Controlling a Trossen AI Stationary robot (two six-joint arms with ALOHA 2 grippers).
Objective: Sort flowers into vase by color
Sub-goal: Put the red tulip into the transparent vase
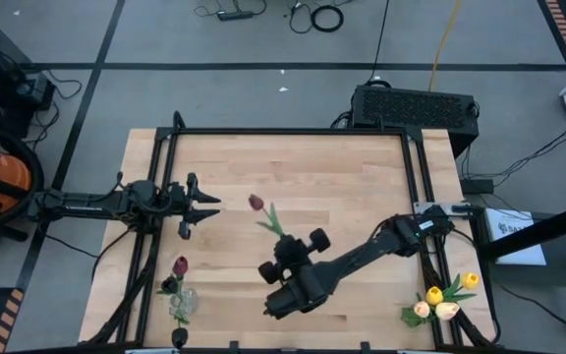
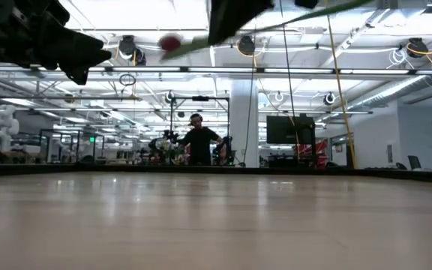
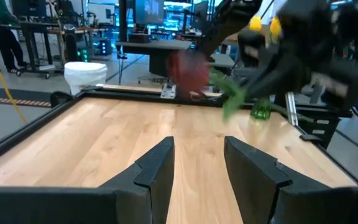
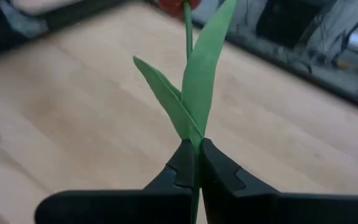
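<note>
No readable text in any view. The white sheet at the right table edge carries dark print, too small to make out. The wall screen in the room behind shows nothing legible. Monitors in the left wrist view glow blue, content blurred. No brands, numbers or signs resolvable.

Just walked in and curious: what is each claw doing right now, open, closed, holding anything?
Left gripper: open, holding nothing, at the table's left side.
Right gripper: shut on a dark red flower's stem.
</note>
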